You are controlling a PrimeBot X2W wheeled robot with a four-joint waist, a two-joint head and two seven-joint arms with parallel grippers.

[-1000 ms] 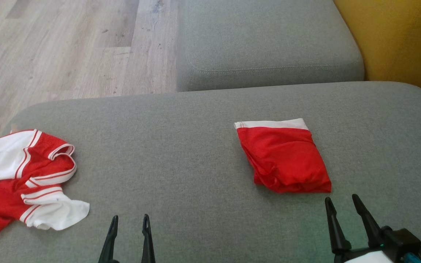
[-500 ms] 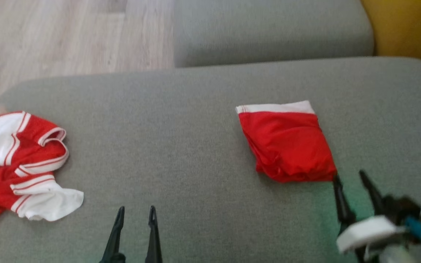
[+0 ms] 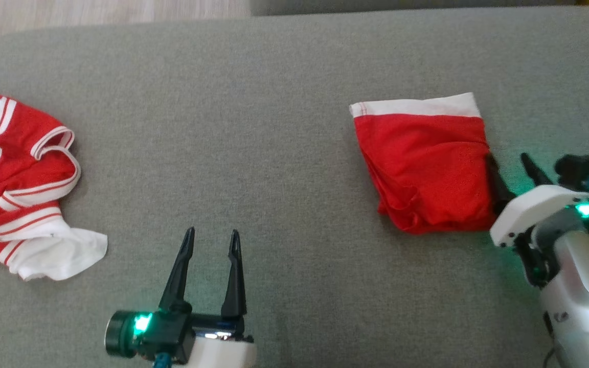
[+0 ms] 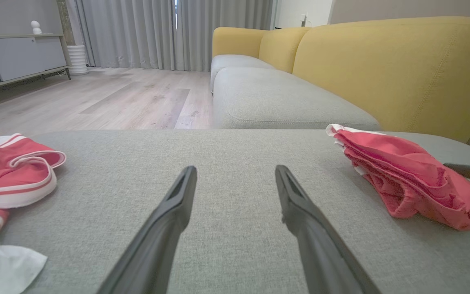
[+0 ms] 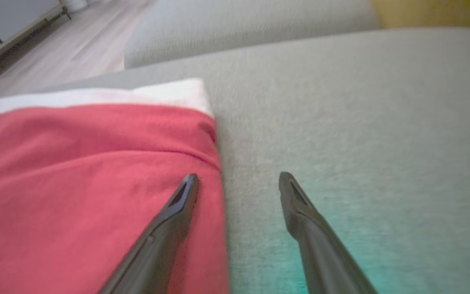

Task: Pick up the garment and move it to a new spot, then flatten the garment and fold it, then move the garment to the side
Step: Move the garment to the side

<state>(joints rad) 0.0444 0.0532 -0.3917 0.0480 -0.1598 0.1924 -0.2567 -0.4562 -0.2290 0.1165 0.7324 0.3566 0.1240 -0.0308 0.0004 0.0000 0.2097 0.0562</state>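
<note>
The folded red fabric garment with white band [image 3: 425, 168] lies on the grey sofa cushion [image 3: 274, 102], its right edge straddled by the nearer right hand [image 3: 506, 158], spread wide and empty; left hand [image 3: 211, 232] likewise, well apart.

The folded garment [image 3: 427, 168] is bright red with a white band along one edge. The shirt [image 3: 13, 179] is red and white too, with thin striped trim. The sofa seat [image 3: 248, 128] is plain grey, the backrest [image 4: 382, 69] mustard yellow, the floor [image 4: 116, 94] pale wood grain and the curtains [image 4: 157, 32] grey.
</note>
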